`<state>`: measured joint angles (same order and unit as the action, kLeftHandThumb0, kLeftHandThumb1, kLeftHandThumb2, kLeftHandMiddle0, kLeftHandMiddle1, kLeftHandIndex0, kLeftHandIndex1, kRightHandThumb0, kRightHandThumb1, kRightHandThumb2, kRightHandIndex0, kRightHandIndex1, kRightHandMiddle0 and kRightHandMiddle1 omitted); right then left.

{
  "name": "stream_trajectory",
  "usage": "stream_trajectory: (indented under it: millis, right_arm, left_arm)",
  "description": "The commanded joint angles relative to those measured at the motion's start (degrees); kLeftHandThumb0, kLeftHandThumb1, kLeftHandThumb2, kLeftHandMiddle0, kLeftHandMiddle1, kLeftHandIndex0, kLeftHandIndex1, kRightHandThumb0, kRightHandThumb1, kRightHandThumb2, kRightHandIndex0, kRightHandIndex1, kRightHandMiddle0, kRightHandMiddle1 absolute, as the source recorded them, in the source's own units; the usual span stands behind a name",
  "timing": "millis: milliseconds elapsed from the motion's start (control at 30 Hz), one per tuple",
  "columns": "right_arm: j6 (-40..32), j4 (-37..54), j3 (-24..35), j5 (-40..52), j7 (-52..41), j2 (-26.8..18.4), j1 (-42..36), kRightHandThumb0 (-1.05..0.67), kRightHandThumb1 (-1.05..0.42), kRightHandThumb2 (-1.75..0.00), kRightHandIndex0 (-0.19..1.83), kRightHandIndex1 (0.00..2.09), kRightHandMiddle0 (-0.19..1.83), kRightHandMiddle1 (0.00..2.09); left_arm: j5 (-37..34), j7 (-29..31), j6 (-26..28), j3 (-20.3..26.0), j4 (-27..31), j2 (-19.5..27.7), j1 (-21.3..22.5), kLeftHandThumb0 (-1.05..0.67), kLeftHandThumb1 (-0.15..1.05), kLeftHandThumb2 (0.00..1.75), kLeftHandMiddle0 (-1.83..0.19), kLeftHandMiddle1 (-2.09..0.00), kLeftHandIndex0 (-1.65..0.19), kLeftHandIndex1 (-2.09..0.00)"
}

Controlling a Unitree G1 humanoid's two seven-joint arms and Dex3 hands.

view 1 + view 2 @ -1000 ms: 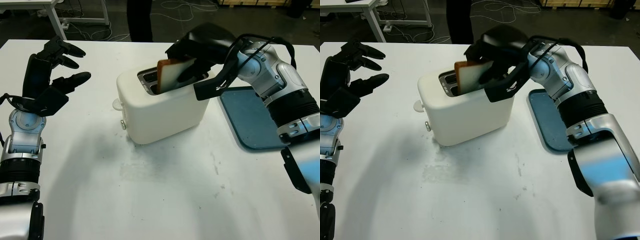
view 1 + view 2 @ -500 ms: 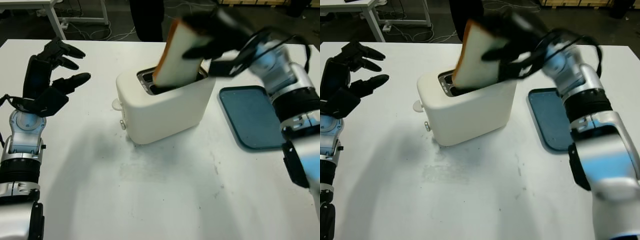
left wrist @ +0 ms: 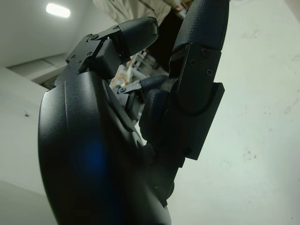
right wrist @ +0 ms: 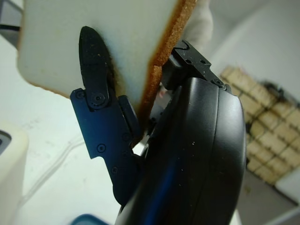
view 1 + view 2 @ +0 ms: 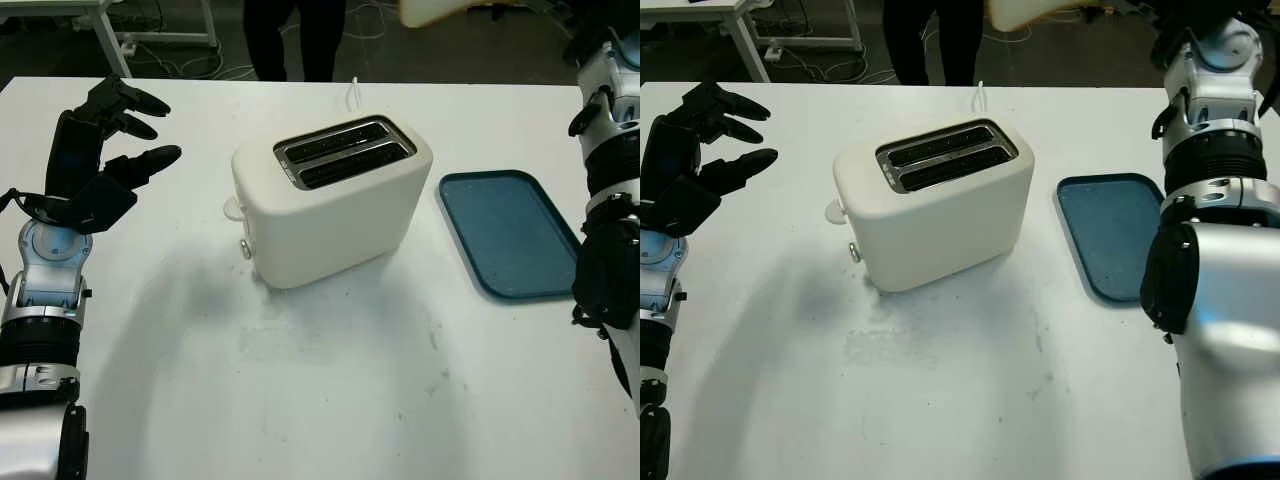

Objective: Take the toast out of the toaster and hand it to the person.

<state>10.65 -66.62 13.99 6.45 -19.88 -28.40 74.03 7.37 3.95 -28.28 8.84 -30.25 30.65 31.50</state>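
Right fingers: we see one black finger pressed flat on the pale face of the toast, the rest of the right hand behind the brown crust edge, so the slice is clamped between them.
Toast: held upright in that pinch, lifted high and clear of the toaster; from the head camera its pale lower edge shows at the far side of the counter, beyond the toaster's slots.
Below the right fingers: a corner of the toaster and the blue tray sit well beneath the raised slice.
Toaster: the white toaster stands mid-counter with both slots dark and vacant, so we judge the removal step complete.
Person: dark trouser legs stand just past the far edge of the counter, to the left of the raised toast; we see no hand of theirs reaching for it.
Left fingers: the left hand is open, raised over the counter well apart from the toaster, holding nothing.
Tray: the blue tray lies beside the toaster on the right arm's side.
Done: toast out of the toaster and carried toward the far side.
Left: we judge the handover itself is not yet made, since the fingers grip the slice and no receiving hand is visible.
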Motion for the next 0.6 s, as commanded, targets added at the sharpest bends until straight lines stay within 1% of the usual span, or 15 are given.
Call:
stream_trajectory:
  millis: [0, 67, 133, 167, 267, 300, 400, 433, 467, 500, 567]
  right_arm:
    - [-1.67, -1.43, 2.43, 2.68, 1.27, 1.06, -2.12, -0.28, -0.92, -0.49, 0.93, 1.75, 0.57, 1.75]
    - [-1.4, -2.35, 3.41, 3.07, 2.69, 1.65, -3.96, -0.25, -0.92, -0.55, 0.93, 1.75, 0.53, 1.75]
    - [-1.58, -2.92, 4.2, 3.13, 5.88, 2.63, -5.53, -0.21, -0.92, -0.57, 0.91, 1.75, 0.45, 1.75]
    - [-1.68, -3.22, 4.25, 2.78, 7.61, 3.18, -6.39, -0.21, -0.92, -0.56, 0.87, 1.75, 0.41, 1.75]
    - [-1.13, -3.9, 4.71, 2.82, 10.62, 4.82, -8.83, -0.17, -0.92, -0.61, 0.77, 1.75, 0.29, 1.75]
    - [-1.24, -4.12, 5.15, 3.19, 11.45, 5.47, -9.59, -0.16, -0.92, -0.62, 0.73, 1.75, 0.23, 1.75]
    - [-1.16, -4.55, 6.45, 4.0, 13.53, 7.4, -11.73, -0.14, -0.92, -0.63, 0.69, 1.75, 0.17, 1.75]
    - [-0.78, -4.7, 6.6, 4.03, 13.91, 7.8, -12.49, -0.15, -0.92, -0.62, 0.68, 1.75, 0.17, 1.75]
    - [-0.45, -4.85, 6.74, 4.12, 14.05, 8.08, -13.13, -0.17, -0.92, -0.58, 0.71, 1.75, 0.21, 1.75]
    - [-0.19, -5.0, 7.02, 4.38, 13.95, 8.37, -13.72, -0.2, -0.92, -0.54, 0.76, 1.75, 0.31, 1.75]
    - [0.36, -5.24, 7.49, 4.82, 13.41, 9.07, -14.9, -0.22, -0.92, -0.5, 0.83, 1.75, 0.41, 1.75]
  left_arm:
    - [0.69, -0.42, -0.58, -0.29, -0.09, 0.44, 0.12, -0.92, 0.92, 0.17, -0.41, -1.3, -0.35, -1.21]
    - [0.15, -0.01, -0.15, -0.19, 0.11, 0.23, 0.06, -0.92, 0.92, 0.17, -0.41, -1.3, -0.35, -1.21]
    - [-0.73, 0.7, 0.47, -0.01, 0.36, 0.01, -0.01, -0.92, 0.92, 0.16, -0.4, -1.3, -0.35, -1.21]
    - [-0.61, 0.59, 0.59, -0.01, 0.48, 0.01, -0.08, -0.92, 0.92, 0.15, -0.4, -1.31, -0.35, -1.21]
    - [-0.13, 0.14, 0.12, -0.05, 0.34, 0.03, -0.17, -0.92, 0.92, 0.17, -0.42, -1.3, -0.36, -1.2]
    - [-0.43, 0.43, 0.17, -0.01, 0.31, -0.01, -0.15, -0.92, 0.92, 0.17, -0.41, -1.3, -0.36, -1.2]
    - [-0.75, 0.73, 0.46, 0.05, 0.33, -0.07, -0.17, -0.93, 0.92, 0.16, -0.41, -1.3, -0.36, -1.19]
    - [-0.45, 0.42, 0.33, 0.02, 0.34, -0.06, -0.2, -0.93, 0.92, 0.16, -0.41, -1.3, -0.36, -1.19]
    - [-0.17, 0.13, 0.35, -0.01, 0.47, -0.06, -0.26, -0.93, 0.92, 0.17, -0.41, -1.3, -0.36, -1.19]
    - [-0.04, 0.0, 0.58, -0.03, 0.71, -0.08, -0.36, -0.93, 0.92, 0.17, -0.42, -1.3, -0.36, -1.19]
    - [-0.23, 0.12, 0.35, -0.02, 0.56, -0.15, -0.36, -0.93, 0.92, 0.17, -0.41, -1.29, -0.36, -1.19]
